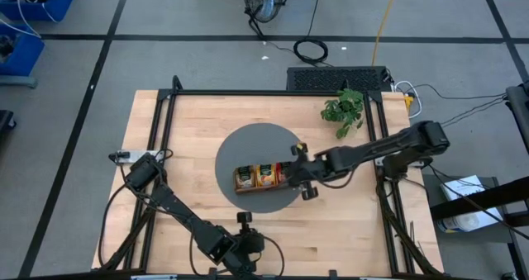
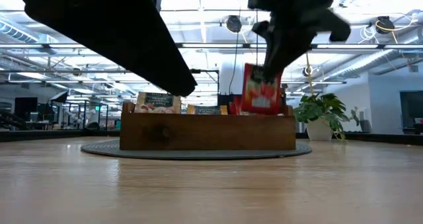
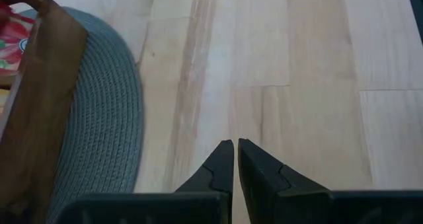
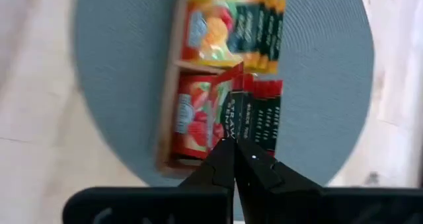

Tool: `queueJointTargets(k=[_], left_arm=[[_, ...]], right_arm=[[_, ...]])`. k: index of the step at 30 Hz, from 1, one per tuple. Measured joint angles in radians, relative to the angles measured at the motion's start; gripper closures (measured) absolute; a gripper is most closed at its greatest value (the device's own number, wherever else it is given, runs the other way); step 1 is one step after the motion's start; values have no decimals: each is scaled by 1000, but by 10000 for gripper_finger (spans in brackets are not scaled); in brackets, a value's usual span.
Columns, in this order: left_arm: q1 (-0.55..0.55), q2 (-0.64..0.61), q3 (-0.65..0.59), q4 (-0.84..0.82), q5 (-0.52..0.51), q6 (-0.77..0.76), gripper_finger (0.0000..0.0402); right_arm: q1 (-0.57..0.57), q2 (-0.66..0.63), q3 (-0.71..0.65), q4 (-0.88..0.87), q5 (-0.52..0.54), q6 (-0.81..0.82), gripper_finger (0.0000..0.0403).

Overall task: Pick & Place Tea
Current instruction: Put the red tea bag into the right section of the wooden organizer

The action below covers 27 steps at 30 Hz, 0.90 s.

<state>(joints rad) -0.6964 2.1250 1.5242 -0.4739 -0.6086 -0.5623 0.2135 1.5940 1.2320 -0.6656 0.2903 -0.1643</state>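
Left gripper parked off the near edge of the grey round mat, fingers clenched together on nothing, over bare table; waiting arm, kept clear of the work.

Wooden tray sits on the mat, roughly central. Going across it from the left in the high view: beige-brown packets in the left compartment, orange-yellow packets in the middle one, red packets in the compartment at the right end, standing on edge in stacks, sorted by colour.

Right gripper directly above the tray's right end, fingers pinched on one red tea packet. Low view shows the packet hanging upright, lower edge at the tray rim, held by its top edge so it can drop in vertically alongside the other reds. Judged step: placing, about to lower into the red compartment. Risk: packet snagging the rim or divider if off-line.

Potted plant beyond the mat on the far right, not involved.
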Motion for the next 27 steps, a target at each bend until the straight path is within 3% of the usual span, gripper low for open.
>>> queueJointTargets(k=[3,11,19,27], left_arm=[[-1,0,0,-2,-3,0,371],[-1,0,0,-2,-6,3,371],[-1,0,1,-8,-6,3,371],[-2,0,1,-19,-6,-9,371]], right_arm=[[-5,38,0,5,48,-25,403],[-5,107,1,57,46,-55,403],[-3,127,-4,86,45,19,403],[-3,129,-51,117,-81,41,385]])
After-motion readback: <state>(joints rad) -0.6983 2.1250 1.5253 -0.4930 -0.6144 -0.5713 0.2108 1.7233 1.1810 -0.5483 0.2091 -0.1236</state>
